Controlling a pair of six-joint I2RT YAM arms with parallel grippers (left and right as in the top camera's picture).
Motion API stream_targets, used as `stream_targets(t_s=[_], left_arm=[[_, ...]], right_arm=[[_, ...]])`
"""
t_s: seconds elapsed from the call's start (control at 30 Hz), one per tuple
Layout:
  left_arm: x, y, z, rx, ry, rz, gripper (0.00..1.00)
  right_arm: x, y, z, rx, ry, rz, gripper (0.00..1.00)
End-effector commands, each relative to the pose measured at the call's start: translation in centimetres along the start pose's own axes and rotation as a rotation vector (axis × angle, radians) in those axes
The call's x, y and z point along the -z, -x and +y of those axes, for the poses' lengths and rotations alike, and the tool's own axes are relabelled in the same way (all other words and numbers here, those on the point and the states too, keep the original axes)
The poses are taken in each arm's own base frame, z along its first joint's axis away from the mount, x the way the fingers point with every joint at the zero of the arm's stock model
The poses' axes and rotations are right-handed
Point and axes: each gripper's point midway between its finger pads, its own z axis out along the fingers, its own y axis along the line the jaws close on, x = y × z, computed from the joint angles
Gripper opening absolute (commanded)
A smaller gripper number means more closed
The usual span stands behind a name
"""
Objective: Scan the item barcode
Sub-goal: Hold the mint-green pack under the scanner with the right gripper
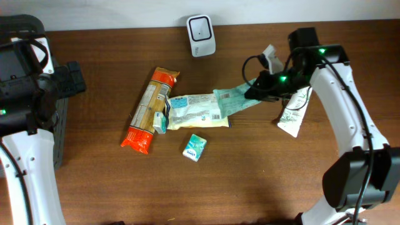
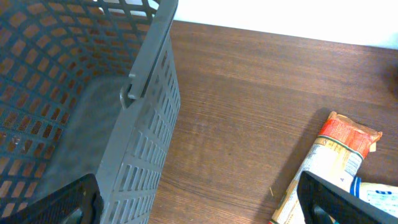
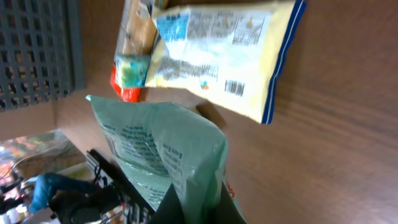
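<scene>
Dark brown wood tabletop fills the scene, with a grey basket at the far left under the left gripper, whose fingers are spread wide and hold nothing, then an orange pasta packet and a yellow pouch in the middle. Right of these, the right gripper is clenched on the right end of a pale green bag, whose long axis runs left from the fingers, and the white scanner stands at the far edge, up and left of this nearer arm. Overhead shows the scanner; the right wrist view shows the bag's printed face up close, and the yellow pouch with its barcode in sight.
</scene>
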Motion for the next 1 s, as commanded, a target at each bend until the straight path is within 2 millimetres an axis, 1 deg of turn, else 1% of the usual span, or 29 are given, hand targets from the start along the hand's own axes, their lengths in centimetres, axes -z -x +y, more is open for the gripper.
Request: stream_targets(t_s=[0.0,0.17,0.23,0.3,0.33,0.37,0.43,0.5,0.57,0.6,0.63,0.67,0.7,0.73,0.77,0.87,0.9,0.97], left_arm=[[0.3,0.4,0.3,0.013,0.01,-0.014,0.99],[0.3,0.4,0.3,0.013,0.01,-0.014,0.99],[0.3,0.4,0.3,0.013,0.01,-0.014,0.99],[0.3,0.4,0.3,0.013,0.01,-0.014,0.99],[0.3,0.4,0.3,0.013,0.01,-0.014,0.99],[0.3,0.4,0.3,0.013,0.01,-0.014,0.99],[0.3,0.4,0.3,0.013,0.01,-0.014,0.99],[0.3,0.4,0.3,0.013,0.01,-0.014,0.99],[0.3,0.4,0.3,0.013,0.011,-0.014,0.99],[0.3,0.4,0.3,0.013,0.01,-0.014,0.99],[0.3,0.4,0.3,0.013,0.01,-0.014,0.99],[0.3,0.4,0.3,0.013,0.011,-0.014,0.99],[0.3,0.4,0.3,0.013,0.01,-0.014,0.99],[0.3,0.4,0.3,0.013,0.01,-0.014,0.99],[0.3,0.4,0.3,0.013,0.01,-0.014,0.99],[0.3,0.4,0.3,0.013,0.01,-0.014,0.99],[0.3,0.4,0.3,0.013,0.01,-0.014,0.99],[0.3,0.4,0.3,0.013,0.01,-0.014,0.99]], right_arm=[[2.6,0.8,0.4,0.032,-0.001,-0.073,0.04],[2.6,0.8,0.4,0.032,0.001,-0.073,0.04],[2.6,0.9,0.4,-0.009,0.001,-0.074,0.04],[2.7,1.4,0.8,-0.016,-0.012,-0.092,0.04],[3.1,2.1,1.2,-0.011,-0.06,-0.114,0.04],[4.5,3.9,2.6,0.028,-0.14,-0.184,0.04],[6.9,6.5,4.8,0.107,-0.264,-0.305,0.04],[9.6,10.0,6.9,0.226,-0.504,-0.478,0.04],[10.5,13.1,8.9,0.334,-0.689,-0.636,0.04],[10.7,13.8,9.3,0.348,-0.732,-0.678,0.04],[10.5,15.4,10.0,0.412,-0.811,-0.731,0.04],[10.2,16.4,10.2,0.439,-0.847,-0.757,0.04],[8.9,18.9,10.0,0.511,-0.91,-0.789,0.04],[7.4,20.7,9.9,0.586,-0.938,-0.795,0.04],[6.3,21.9,9.7,0.628,-0.953,-0.8,0.04],[0.5,27.1,8.1,0.819,-1.037,-0.843,0.04],[-1.3,28.2,7.4,0.864,-1.061,-0.853,0.04],[-3.7,29.3,6.0,0.911,-1.099,-0.853,0.04]])
